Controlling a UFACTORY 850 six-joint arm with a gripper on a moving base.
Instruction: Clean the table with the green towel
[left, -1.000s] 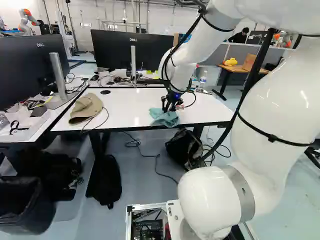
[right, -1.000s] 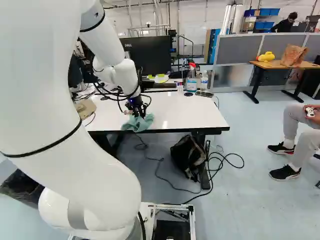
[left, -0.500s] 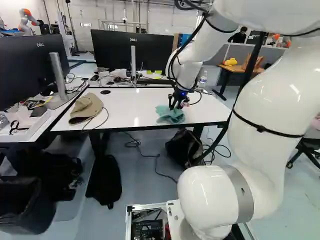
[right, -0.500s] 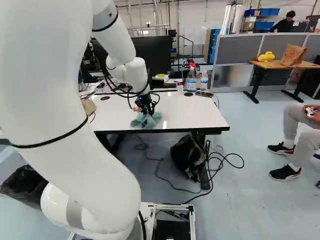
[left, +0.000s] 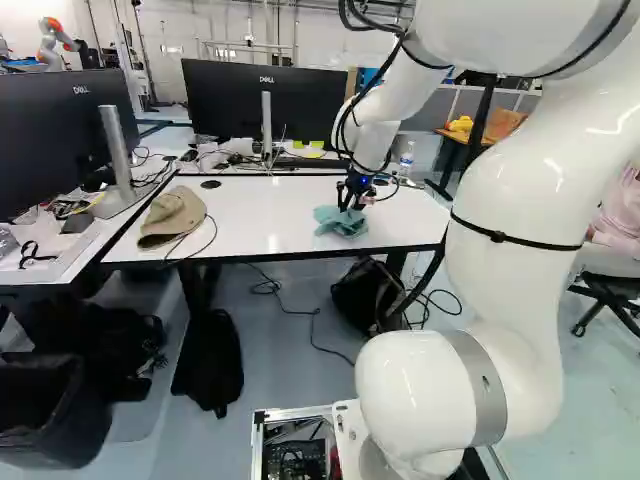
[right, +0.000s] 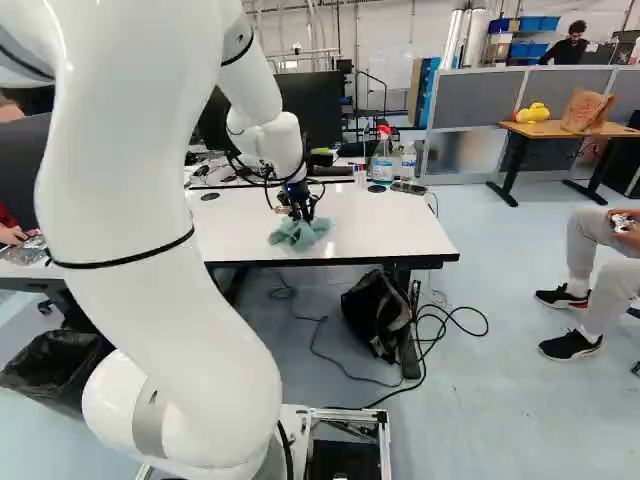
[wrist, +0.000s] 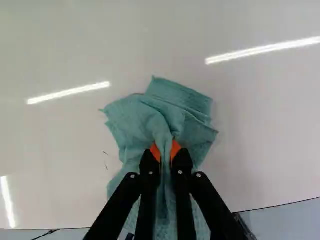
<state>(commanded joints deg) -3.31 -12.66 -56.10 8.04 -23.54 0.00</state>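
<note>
Green-blue cloth, the crumpled towel lies on the white rectangular table, close to its near edge and nearer the right near corner than the left one. The black two-fingered end effector points down into it; in the wrist view both orange pads press a fold of the towel between them, with loose folds spreading ahead and to both sides. Fine dark marks show on the tabletop just beside the towel.

At the table's left near corner sits a tan fabric cap, with a thin dark cord beside it. By the far right corner stand a clear spray bottle with a red nozzle and a clear plastic bottle. A wide black monitor on a silver stand rises beyond the far edge. Below the table's right part, a dark fabric bag rests on the floor beside a table leg.
</note>
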